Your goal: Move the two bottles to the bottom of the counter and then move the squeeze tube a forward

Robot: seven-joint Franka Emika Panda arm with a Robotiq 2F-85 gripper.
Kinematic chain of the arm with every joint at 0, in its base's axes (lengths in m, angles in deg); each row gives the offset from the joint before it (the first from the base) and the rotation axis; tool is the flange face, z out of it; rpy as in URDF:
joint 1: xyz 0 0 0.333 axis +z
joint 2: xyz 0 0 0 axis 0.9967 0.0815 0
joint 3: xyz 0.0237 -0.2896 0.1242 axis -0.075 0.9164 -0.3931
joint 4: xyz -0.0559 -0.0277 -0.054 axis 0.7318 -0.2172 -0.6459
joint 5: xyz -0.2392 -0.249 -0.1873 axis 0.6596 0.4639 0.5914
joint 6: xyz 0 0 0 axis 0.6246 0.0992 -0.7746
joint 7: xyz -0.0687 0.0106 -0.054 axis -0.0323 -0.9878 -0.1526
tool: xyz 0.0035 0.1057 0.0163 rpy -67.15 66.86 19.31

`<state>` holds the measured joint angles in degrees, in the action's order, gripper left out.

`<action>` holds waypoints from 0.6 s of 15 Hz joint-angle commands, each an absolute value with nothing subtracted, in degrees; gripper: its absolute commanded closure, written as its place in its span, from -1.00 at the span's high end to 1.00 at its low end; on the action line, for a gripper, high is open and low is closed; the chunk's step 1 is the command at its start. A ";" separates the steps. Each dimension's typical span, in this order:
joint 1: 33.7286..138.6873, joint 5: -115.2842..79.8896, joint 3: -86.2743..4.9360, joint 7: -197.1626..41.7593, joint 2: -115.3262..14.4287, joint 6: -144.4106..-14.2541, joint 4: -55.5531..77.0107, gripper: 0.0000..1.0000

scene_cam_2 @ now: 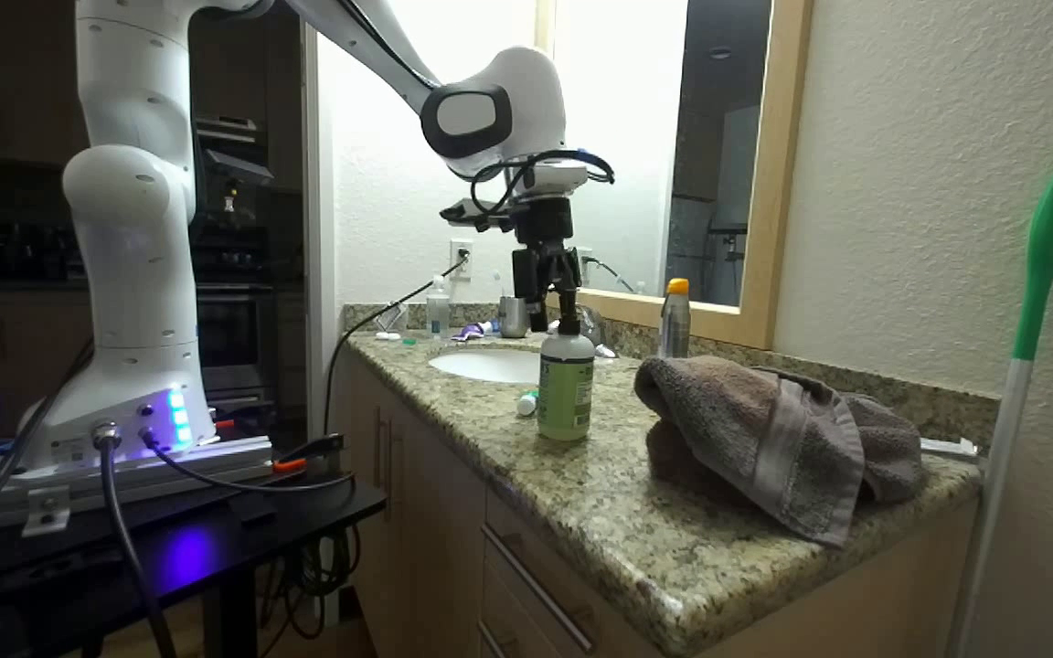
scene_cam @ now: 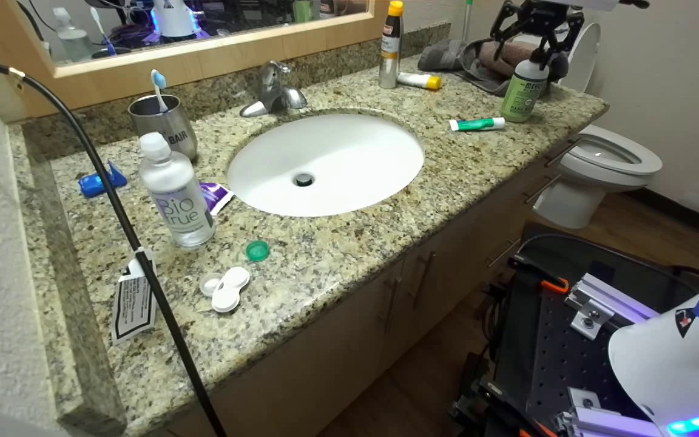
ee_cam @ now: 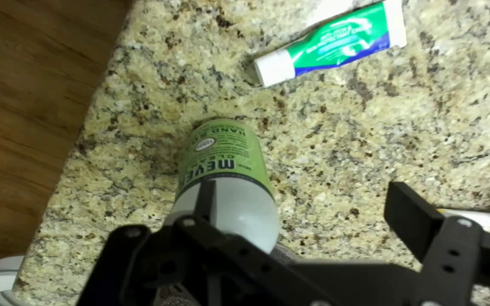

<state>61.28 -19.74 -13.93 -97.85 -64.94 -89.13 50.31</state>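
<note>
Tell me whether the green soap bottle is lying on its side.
No, in an exterior view the green soap bottle stands upright on its base on the granite counter.

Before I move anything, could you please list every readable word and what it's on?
"Bio true": clear bottle
"BAIR": metal cup
"MEYE", cut off: green bottle
"CLEAN": green bottle
"HAND SO", cut off: green bottle
"ANTI-ITCH", blurry: squeeze tube
Too small or blurred: slim bottle, cable tag, smaller print.
</note>
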 commanded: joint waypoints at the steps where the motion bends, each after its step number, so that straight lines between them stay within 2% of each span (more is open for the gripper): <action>1: 61.18 -13.51 -15.81 -102.11 -68.90 -90.33 52.28 1.00; 9: 60.14 -3.60 -20.63 -101.92 -80.96 -85.31 54.59 1.00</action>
<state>61.57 -5.28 -18.00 -104.49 -74.09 -87.97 51.29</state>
